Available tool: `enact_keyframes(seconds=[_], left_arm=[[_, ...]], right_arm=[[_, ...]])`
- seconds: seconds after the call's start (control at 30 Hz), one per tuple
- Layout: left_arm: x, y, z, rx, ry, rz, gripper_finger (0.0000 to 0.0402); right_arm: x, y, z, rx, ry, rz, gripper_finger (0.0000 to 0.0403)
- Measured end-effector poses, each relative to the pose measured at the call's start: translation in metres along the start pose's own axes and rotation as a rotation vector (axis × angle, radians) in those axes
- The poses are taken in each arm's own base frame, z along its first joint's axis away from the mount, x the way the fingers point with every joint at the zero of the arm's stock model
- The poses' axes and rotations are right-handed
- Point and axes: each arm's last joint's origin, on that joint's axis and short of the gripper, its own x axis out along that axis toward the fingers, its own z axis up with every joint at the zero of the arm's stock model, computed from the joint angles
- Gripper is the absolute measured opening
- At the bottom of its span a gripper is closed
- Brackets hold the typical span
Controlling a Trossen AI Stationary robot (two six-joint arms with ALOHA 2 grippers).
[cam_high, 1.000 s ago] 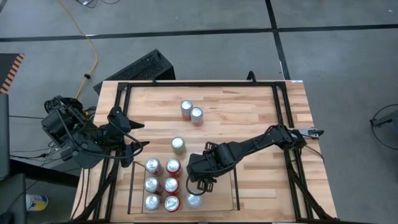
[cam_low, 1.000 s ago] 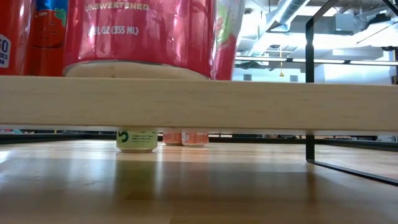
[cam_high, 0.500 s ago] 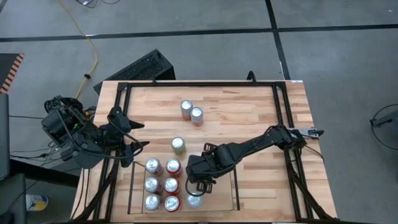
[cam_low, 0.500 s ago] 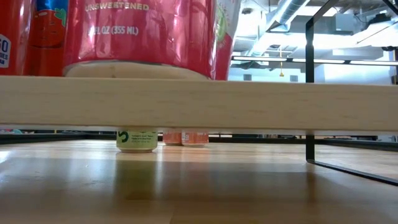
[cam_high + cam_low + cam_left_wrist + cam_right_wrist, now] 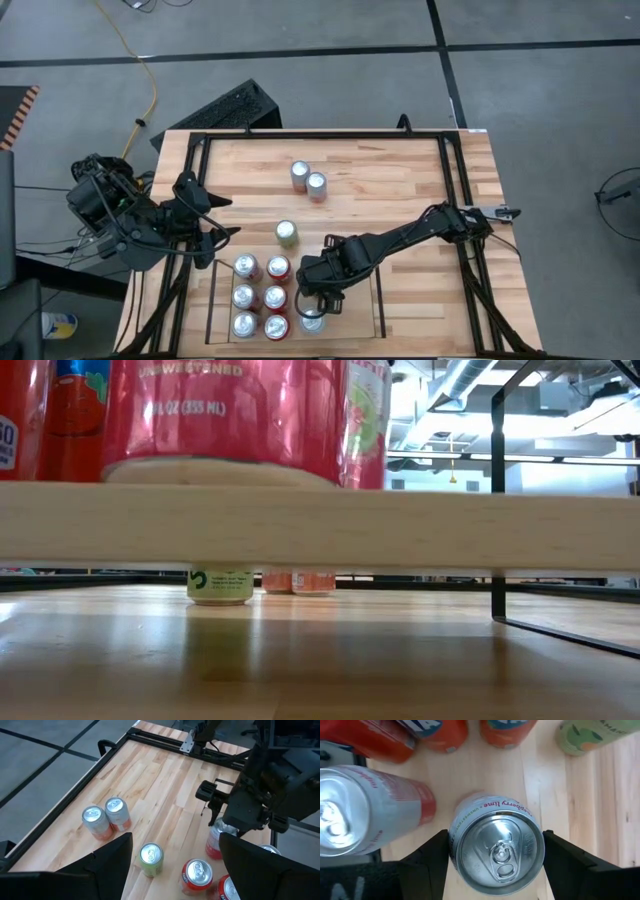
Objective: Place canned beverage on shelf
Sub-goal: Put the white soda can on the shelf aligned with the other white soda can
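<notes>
I see the right gripper (image 5: 313, 318) in the high view's lower middle, jaws part open around a can (image 5: 496, 852) on the shelf (image 5: 352, 335); left jaws released.

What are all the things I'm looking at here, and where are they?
table: one, light wood, under everything
frame: one, black metal, around the tabletop
shelf: one, black rails with a wood floor, near edge of the table
shelf cans: six, three red and three silver and pink, standing in two columns on the shelf
right pincer's can: one, silver and pink, on the shelf beside those columns
loose cans: two, orange, side by side at the far middle of the table
green can: one, alone just beyond the shelf
keyboard: one, black, on the floor
cable: one, yellow, on the floor
left pincer: open, waiting at the table's left edge
right pincer: part open around its can
</notes>
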Motion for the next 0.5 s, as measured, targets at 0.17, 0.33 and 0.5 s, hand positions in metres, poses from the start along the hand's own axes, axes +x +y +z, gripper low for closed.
enact_keyframes(seconds=[0.17, 0.33, 0.5], left_arm=[[0.0000, 0.0000, 0.0000, 0.000, 0.000, 0.000, 0.0281], [0.0000, 0.0000, 0.0000, 0.000, 0.000, 0.000, 0.0281], [0.0000, 0.0000, 0.0000, -0.001, 0.000, 0.000, 0.0281]], right_arm=[[0.0000, 0.0027, 0.0027, -0.027, -0.013, 0.056, 0.0257], [-0.0032, 0.0043, 0.0045, -0.029, -0.027, 0.084, 0.0277], [-0.0034, 0.0043, 0.0051, -0.027, -0.031, 0.091, 0.0301]])
